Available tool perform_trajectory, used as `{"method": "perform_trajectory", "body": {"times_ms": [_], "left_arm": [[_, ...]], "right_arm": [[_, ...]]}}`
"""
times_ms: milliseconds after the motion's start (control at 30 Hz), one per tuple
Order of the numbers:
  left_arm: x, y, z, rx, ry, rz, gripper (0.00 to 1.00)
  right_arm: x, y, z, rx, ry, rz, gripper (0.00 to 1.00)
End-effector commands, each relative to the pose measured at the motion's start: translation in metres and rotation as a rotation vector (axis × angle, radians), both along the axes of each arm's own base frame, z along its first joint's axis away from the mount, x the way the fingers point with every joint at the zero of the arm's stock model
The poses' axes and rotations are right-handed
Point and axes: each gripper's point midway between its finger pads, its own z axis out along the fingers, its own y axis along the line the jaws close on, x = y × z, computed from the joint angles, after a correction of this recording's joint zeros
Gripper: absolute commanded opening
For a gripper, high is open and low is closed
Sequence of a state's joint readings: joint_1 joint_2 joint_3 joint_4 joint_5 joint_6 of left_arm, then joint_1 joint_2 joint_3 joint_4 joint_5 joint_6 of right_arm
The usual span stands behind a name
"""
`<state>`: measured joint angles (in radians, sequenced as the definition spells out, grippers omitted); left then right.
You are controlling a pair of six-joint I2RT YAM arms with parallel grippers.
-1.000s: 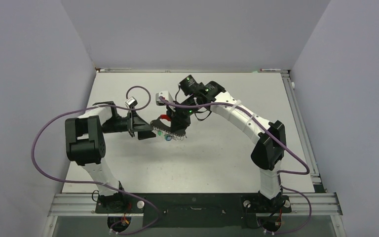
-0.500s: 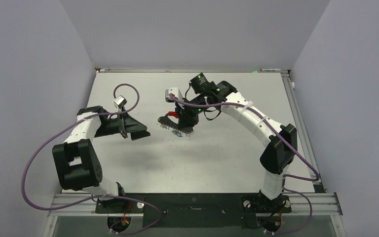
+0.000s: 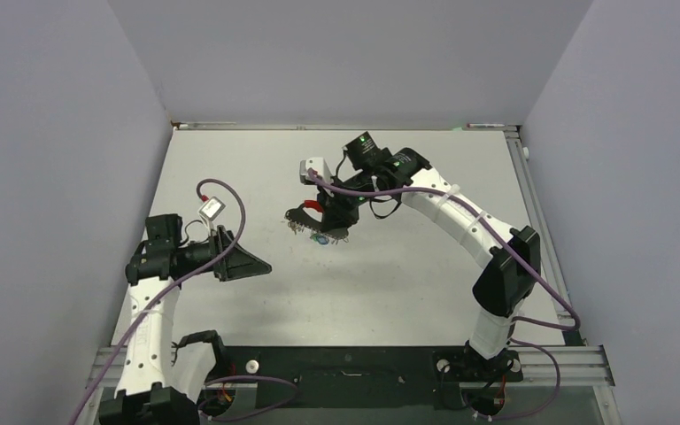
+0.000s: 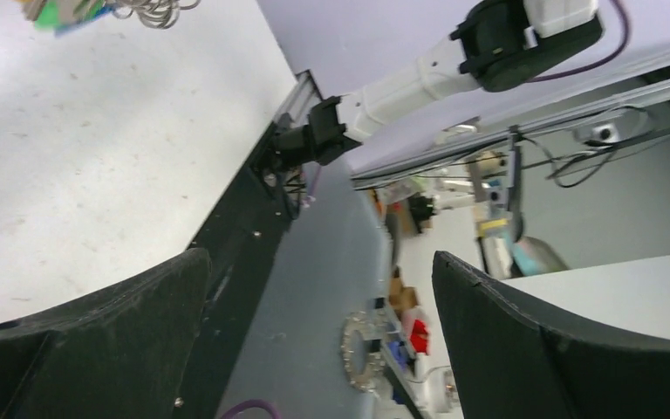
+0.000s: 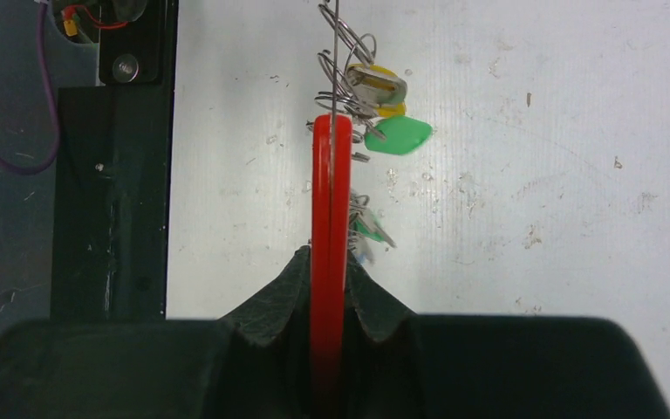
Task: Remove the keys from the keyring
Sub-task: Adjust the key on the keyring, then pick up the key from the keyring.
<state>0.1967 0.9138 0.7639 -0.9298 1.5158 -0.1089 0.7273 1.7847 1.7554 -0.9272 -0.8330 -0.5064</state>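
My right gripper (image 5: 331, 262) is shut on the red strap of the keyring (image 5: 331, 192), which stands edge-on between its fingers. Thin wire rings (image 5: 342, 54) and the keys hang beyond the strap, one with a yellow tag (image 5: 382, 87), one with a green tag (image 5: 399, 137). From above, the keyring (image 3: 315, 207) and the keys (image 3: 317, 236) hang just over the table's middle under the right gripper (image 3: 326, 216). My left gripper (image 3: 257, 264) is open and holds nothing, well to the near left of the bunch. In its wrist view the left gripper (image 4: 318, 256) shows only the keys (image 4: 59, 10) at the top edge.
The white table (image 3: 407, 283) is ringed by grey walls, with a black base rail (image 3: 345, 363) at the near edge. Purple cables (image 3: 230, 221) loop from both arms. The left wrist view looks past the table's edge at the right arm's base (image 4: 314, 140).
The left arm has pulled back from the keys toward the near left, its gripper staying open. The right gripper moved slightly right and back, still shut on the red strap.
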Motion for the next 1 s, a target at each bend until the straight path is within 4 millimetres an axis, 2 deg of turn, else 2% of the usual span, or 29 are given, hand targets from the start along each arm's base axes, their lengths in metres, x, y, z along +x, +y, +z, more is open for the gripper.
{"method": "perform_trajectory", "body": {"times_ms": [0, 67, 100, 167, 267, 367, 433, 533, 567, 633, 767, 967], "left_arm": [[0.012, 0.006, -0.010, 0.201, -0.164, 0.090, 0.96], [0.037, 0.019, -0.020, 0.333, -0.219, 0.224, 0.96], [0.058, 0.034, -0.029, 0.405, -0.193, 0.363, 0.96], [0.088, 0.056, -0.037, 0.432, -0.189, 0.559, 0.96], [0.114, 0.079, -0.023, 0.506, -0.366, 0.739, 0.96], [0.133, 0.104, -0.006, 0.665, -0.565, 0.862, 0.96], [0.144, 0.119, -0.007, 0.768, -0.638, 0.893, 0.96], [0.152, 0.126, -0.013, 0.887, -0.791, 0.839, 0.96], [0.151, 0.121, -0.016, 0.891, -0.824, 0.788, 0.96], [0.140, 0.097, -0.021, 0.857, -0.903, 0.594, 0.96], [0.102, 0.049, -0.017, 0.684, -1.083, 0.240, 0.96], [0.092, 0.012, 0.014, 0.429, -1.254, 0.143, 0.97]], "right_arm": [[-0.001, 0.001, 0.045, 0.094, -0.105, 0.007, 0.05], [-0.001, 0.000, 0.043, 0.093, -0.111, 0.010, 0.05], [-0.001, -0.001, 0.041, 0.090, -0.109, 0.010, 0.05], [-0.003, -0.002, 0.037, 0.084, -0.099, 0.014, 0.05], [-0.004, -0.006, 0.035, 0.073, -0.099, 0.012, 0.05], [-0.001, -0.008, 0.038, 0.067, -0.112, 0.007, 0.05], [0.004, -0.008, 0.039, 0.071, -0.114, 0.002, 0.05], [0.009, -0.004, 0.037, 0.073, -0.109, 0.002, 0.05], [0.011, -0.003, 0.037, 0.074, -0.106, 0.002, 0.05], [0.013, 0.000, 0.038, 0.076, -0.108, 0.006, 0.05], [0.014, 0.006, 0.046, 0.090, -0.123, 0.038, 0.05], [0.003, 0.002, 0.043, 0.056, -0.165, 0.137, 0.05]]}}
